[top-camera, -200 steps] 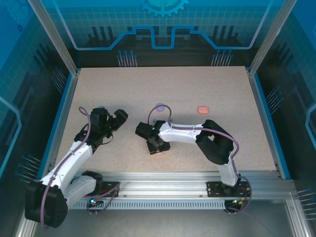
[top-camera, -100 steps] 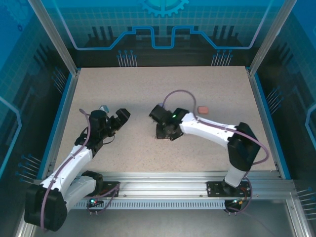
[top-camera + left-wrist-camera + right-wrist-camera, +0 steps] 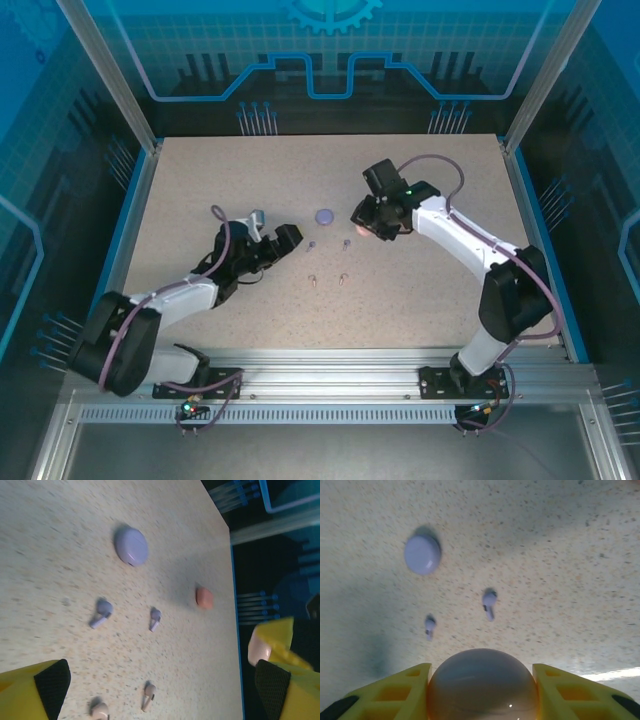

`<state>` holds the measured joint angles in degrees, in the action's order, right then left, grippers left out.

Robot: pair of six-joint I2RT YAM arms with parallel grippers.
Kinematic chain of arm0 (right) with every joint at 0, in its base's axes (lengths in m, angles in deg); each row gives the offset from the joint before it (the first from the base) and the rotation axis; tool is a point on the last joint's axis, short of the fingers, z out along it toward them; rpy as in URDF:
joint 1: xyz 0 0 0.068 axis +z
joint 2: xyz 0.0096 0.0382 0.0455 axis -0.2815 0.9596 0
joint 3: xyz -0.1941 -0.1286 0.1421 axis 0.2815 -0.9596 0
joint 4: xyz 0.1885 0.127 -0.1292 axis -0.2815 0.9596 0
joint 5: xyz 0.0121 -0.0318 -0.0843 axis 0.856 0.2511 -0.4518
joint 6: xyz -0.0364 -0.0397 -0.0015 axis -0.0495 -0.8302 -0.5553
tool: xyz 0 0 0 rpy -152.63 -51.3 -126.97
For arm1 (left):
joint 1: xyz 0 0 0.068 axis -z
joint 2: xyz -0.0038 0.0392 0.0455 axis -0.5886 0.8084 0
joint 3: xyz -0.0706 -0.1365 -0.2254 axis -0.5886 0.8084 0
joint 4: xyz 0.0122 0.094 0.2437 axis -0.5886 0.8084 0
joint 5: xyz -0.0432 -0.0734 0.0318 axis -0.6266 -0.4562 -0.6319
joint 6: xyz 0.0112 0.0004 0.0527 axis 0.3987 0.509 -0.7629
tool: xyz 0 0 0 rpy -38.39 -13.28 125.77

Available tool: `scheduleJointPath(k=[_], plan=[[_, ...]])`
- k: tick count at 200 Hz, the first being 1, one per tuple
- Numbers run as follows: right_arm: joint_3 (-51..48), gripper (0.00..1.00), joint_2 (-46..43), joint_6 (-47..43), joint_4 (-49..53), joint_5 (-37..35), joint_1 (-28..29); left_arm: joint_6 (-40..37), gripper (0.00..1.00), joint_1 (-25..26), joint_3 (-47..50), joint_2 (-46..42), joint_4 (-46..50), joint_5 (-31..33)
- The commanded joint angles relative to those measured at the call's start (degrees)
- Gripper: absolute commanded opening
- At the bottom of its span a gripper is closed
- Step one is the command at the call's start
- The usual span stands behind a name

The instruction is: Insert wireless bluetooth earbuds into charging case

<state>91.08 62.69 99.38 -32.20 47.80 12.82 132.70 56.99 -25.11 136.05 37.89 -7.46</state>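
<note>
Two purple earbuds [image 3: 311, 244] [image 3: 346, 244] lie mid-table, and two pinkish-salmon earbuds [image 3: 313, 281] [image 3: 343, 280] lie nearer the front. A round purple case [image 3: 323, 215] sits closed behind them. My right gripper [image 3: 365, 226] hovers right of that case, shut on a rounded pale pink case [image 3: 482, 680] that bulges between its yellow fingers [image 3: 405, 692]. My left gripper [image 3: 285, 240] stands open, raised and just left of the buds, with nothing between its jaws. In the left wrist view the purple buds [image 3: 101, 614] [image 3: 155, 619] and pinkish ones [image 3: 148, 696] lie ahead.
A closed salmon-orange case [image 3: 204, 597] rests on the speckled table [image 3: 420, 290] to the right, under my right arm. Blue rails edge the table on both sides. Beyond them stand glass walls.
My right arm swung from the table's middle to the back right, carrying the pink case and uncovering the buds. My left gripper moved right toward the buds.
</note>
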Motion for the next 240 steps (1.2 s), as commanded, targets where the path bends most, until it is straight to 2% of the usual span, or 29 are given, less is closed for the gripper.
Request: scheduleJointPath(k=[1, 71, 111, 146, 177, 240], plan=[[2.3, 0.44, 2.72, 7.78, -3.2, 3.58, -0.44, -1.78, 0.99, 2.45, -3.39, 4.66, -11.4, -3.4], [1.88, 0.44, 5.8, 17.81, -8.25, 4.76, 1.52, -0.44, 0.99, 6.28, -7.12, 15.44, -23.79, -3.07], [0.44, 0.44, 6.06, 22.83, -11.48, 4.46, 3.38, -0.77, 0.93, 7.32, -7.61, 18.0, -27.18, -1.83], [1.93, 0.44, 7.07, 24.36, -11.8, 3.77, 5.25, -1.69, 0.76, 7.72, -7.8, 19.0, -28.66, -1.16], [2.93, 0.44, 7.83, 24.95, -12.14, 3.7, 6.49, -1.85, 0.66, 7.81, -7.96, 19.53, -29.46, -0.19], [3.94, 0.44, 8.41, 25.48, -12.89, 3.7, 7.44, -2.27, 0.56, 7.82, -8.75, 21.33, -30.4, 0.55]])
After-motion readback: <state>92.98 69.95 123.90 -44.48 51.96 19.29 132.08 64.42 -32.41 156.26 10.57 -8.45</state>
